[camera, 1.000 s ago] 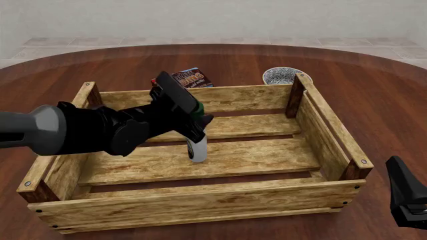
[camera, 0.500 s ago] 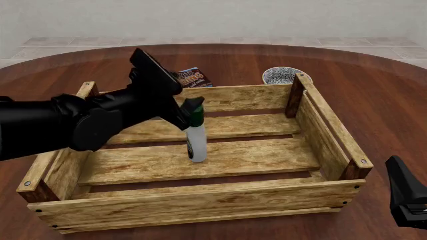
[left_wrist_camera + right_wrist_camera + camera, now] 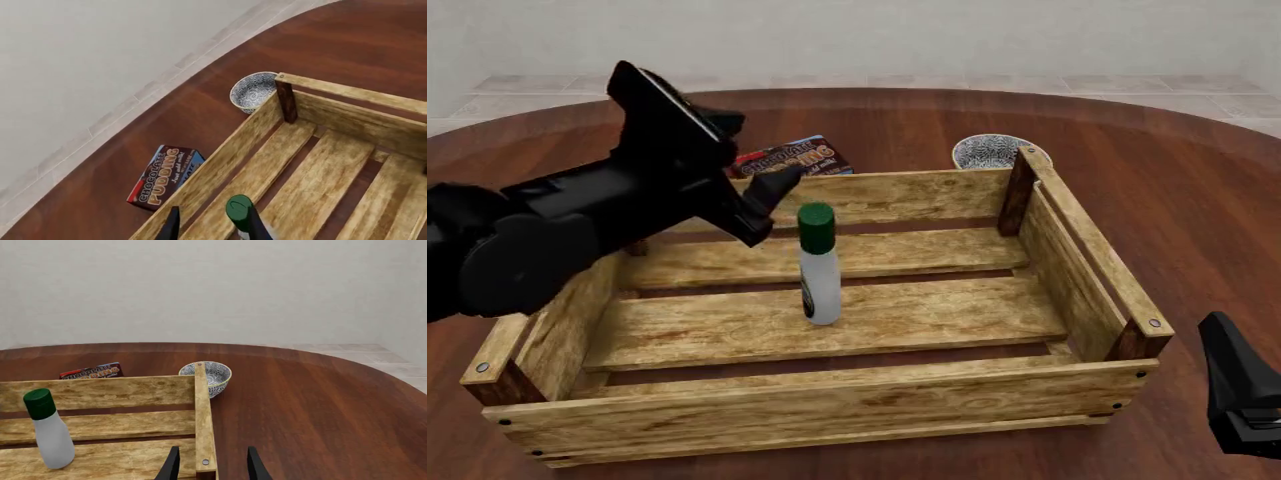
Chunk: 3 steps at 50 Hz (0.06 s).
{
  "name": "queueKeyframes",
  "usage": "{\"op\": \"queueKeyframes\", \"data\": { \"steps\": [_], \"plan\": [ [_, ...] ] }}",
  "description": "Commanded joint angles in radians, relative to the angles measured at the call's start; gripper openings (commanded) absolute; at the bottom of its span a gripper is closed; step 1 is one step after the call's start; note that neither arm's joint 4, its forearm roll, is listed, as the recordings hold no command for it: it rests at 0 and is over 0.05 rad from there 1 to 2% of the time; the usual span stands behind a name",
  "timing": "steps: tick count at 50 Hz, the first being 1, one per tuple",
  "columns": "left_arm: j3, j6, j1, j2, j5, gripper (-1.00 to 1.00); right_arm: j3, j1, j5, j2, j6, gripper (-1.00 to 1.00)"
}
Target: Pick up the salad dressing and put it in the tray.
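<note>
Inside the large light-wood slatted tray (image 3: 868, 320), the slim whitish salad dressing bottle with the dark green cap (image 3: 818, 268) now stands upright alone. The left gripper (image 3: 767, 200) has let go and lifted away, jaws parted; the placing looks done. The right gripper (image 3: 210, 465) waits open beside the tray.
</note>
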<state>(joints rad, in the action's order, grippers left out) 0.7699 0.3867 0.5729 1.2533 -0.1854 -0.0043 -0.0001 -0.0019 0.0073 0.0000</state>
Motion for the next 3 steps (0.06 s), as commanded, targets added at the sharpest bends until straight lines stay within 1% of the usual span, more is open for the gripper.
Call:
{"op": "queueKeyframes", "data": {
  "steps": [1, 3],
  "plan": [
    [-0.033, 0.003, -0.009, -0.087, 0.010, 1.00, 0.000, 0.000, 0.000, 0.000, 0.000, 1.00],
    [-0.037, -0.002, -0.012, -0.108, 0.014, 1.00, 0.000, 0.000, 0.000, 0.000, 0.000, 1.00]
  ]
}}
